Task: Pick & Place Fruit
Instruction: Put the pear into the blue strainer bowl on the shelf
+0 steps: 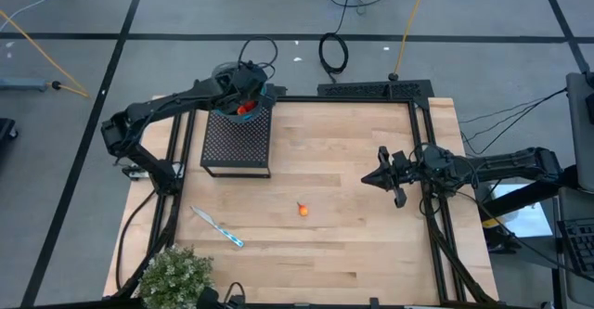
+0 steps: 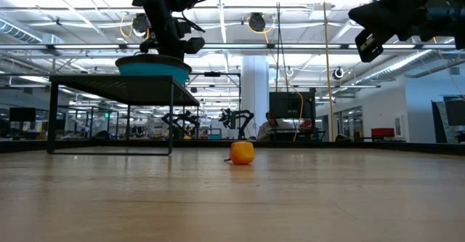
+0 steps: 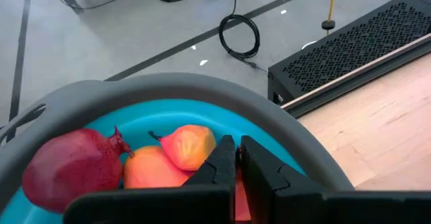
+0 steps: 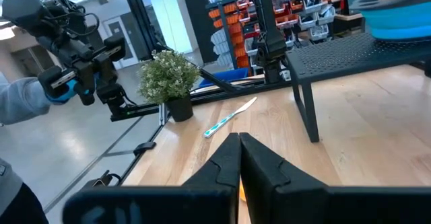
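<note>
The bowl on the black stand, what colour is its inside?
Bright turquoise blue inside the bowl, with a grey rim; clearest in the left wrist view.

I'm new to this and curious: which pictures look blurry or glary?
Low view: ceiling lights glare, the near table blurs, the orange fruit is sharp. Left wrist view: the bowl rim and dark fingers look soft. High view: evenly lit, faint shadows.

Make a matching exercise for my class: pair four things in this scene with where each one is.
Things:
1. left pincer
2. right pincer
3. orange fruit
4. blue-and-white stick

Places:
A. lying on the wood near the potted plant
B. alone at the middle of the table
C. shut, over the blue bowl on the black stand
D. shut, in the air over the table's right side

Pairs: 1-C, 2-D, 3-B, 4-A
</note>
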### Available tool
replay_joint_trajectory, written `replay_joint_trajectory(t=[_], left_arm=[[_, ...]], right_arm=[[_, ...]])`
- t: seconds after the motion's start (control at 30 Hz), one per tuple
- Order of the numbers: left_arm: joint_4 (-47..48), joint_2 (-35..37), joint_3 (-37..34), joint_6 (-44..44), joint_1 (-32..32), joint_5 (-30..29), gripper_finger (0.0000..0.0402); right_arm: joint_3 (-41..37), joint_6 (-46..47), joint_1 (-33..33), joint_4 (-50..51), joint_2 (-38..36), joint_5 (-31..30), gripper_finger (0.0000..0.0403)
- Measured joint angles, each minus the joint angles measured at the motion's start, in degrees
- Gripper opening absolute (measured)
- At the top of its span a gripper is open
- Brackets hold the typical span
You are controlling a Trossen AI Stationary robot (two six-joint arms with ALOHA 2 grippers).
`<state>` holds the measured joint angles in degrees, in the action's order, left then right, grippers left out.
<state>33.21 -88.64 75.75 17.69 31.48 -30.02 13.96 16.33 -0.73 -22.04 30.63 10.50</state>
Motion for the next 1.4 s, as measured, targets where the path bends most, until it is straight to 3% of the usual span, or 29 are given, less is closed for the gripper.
replay_joint_trajectory(t=[0.17, 0.4, 0.63, 0.83, 1.03, 1.13, 1.4], left_arm=[[0.01, 0.00, 0.00, -1.13, -0.14, 0.22, 0.0034], [0.15, 0.13, 0.17, -2.85, -0.44, 0.42, 0.0110], [0.87, 5.57, 5.97, -6.38, -2.33, 2.60, 0.0164], [2.13, 11.53, 7.74, -1.93, -9.54, 3.89, 0.0158], [2.08, 13.44, 7.85, -1.01, -21.21, 11.44, 0.0133], [1.65, 13.23, 7.82, -0.32, -27.65, 12.53, 0.0124], [-3.74, 8.97, 7.81, 15.20, -41.82, 11.60, 0.0115]], right_arm=[[0.00, 0.16, 0.00, 0.00, 0.00, 0.02, 0.0000], [0.02, 0.16, 0.00, 0.00, 0.00, 0.04, 0.0000], [0.00, 2.33, -0.04, -0.52, 0.00, 0.25, 0.0000], [0.00, 2.50, -0.07, -0.55, 0.02, 0.28, 0.0000], [0.00, 2.50, -0.07, -0.63, 0.02, 0.83, 0.0000], [0.00, 2.46, -0.08, -0.93, 0.01, 3.40, 0.0000], [0.00, 2.31, -0.13, -0.92, 0.02, 4.76, 0.0000]])
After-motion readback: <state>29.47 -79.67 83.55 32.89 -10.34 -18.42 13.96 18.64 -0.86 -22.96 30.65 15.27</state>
